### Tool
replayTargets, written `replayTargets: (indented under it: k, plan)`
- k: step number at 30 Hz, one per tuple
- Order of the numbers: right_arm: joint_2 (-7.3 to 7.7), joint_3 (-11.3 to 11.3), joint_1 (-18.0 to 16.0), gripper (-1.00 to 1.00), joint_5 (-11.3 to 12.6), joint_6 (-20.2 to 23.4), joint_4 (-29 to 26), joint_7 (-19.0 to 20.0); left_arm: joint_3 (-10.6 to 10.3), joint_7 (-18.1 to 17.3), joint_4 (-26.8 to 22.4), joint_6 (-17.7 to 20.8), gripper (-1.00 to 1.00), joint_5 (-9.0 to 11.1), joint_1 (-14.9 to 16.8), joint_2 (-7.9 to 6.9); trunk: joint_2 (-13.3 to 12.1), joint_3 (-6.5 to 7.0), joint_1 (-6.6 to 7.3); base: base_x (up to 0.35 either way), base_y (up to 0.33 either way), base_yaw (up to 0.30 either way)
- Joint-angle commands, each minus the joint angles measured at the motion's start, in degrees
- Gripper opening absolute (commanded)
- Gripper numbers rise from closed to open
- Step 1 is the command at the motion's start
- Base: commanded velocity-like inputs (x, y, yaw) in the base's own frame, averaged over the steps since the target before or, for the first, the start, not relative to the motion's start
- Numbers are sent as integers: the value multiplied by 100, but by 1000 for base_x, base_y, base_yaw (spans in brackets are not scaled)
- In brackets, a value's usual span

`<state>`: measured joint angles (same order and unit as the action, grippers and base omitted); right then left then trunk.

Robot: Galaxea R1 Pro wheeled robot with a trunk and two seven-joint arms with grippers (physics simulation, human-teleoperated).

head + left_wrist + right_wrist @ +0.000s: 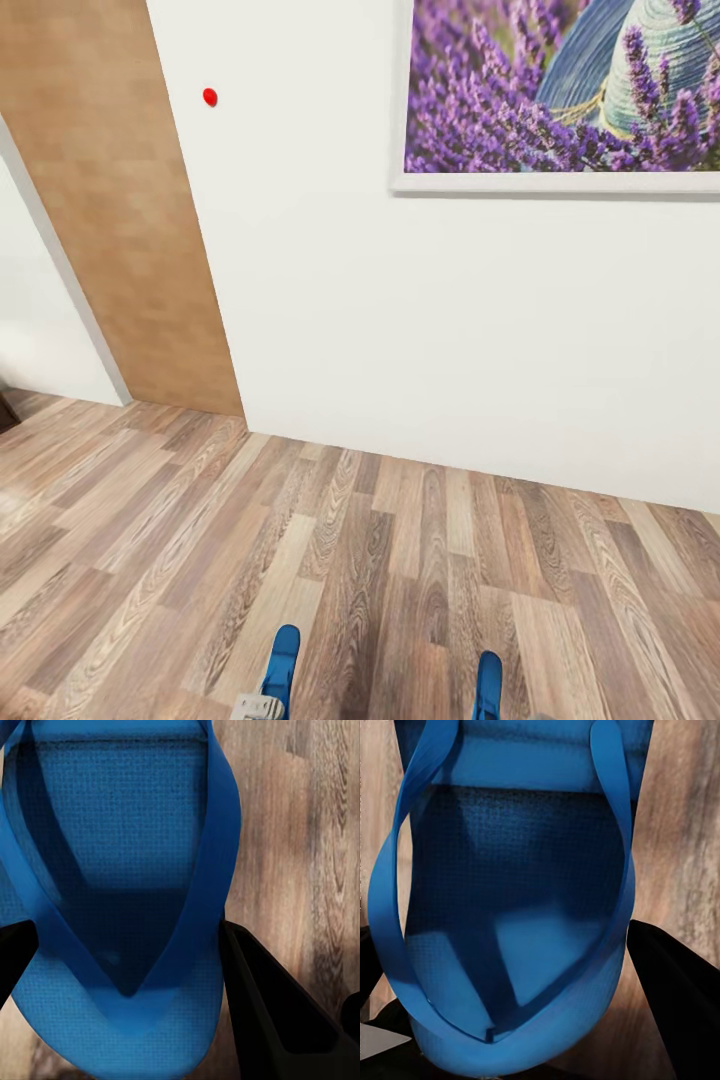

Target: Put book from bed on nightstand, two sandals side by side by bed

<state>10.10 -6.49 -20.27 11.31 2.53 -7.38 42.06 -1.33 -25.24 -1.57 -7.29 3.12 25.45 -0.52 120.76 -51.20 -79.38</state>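
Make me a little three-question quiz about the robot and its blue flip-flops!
1. True or false: the picture on the wall shows purple flowers.
2. What sits between the left gripper's black fingers? A) a book B) a blue sandal C) a cup
3. What colour is the small dot on the white wall?

Key: 1 true; 2 B; 3 red.
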Motion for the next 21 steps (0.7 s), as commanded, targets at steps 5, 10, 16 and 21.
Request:
replayTargets:
  k: [5, 10, 16, 21]
  plan:
    - [1, -46, -3, -100, 2, 29, 2, 31, -16, -12, 9, -53, -100, 22, 4, -1, 2, -5, 1, 0, 0, 0]
    - [-7, -46, 2, -100, 2, 25, 6, 30, -16, 0, 15, -116, -100, 27, 4, 27, 2, -5, 1, 0, 0, 84]
    - [-8, -46, 6, -100, 2, 24, 2, 31, -16, 8, 16, -127, -100, 31, 4, 39, 2, -5, 1, 0, 0, 245]
    - [-8, -46, 6, -100, 2, 24, 1, 32, -16, 10, 13, -126, -100, 31, 4, 37, 2, -5, 1, 0, 0, 137]
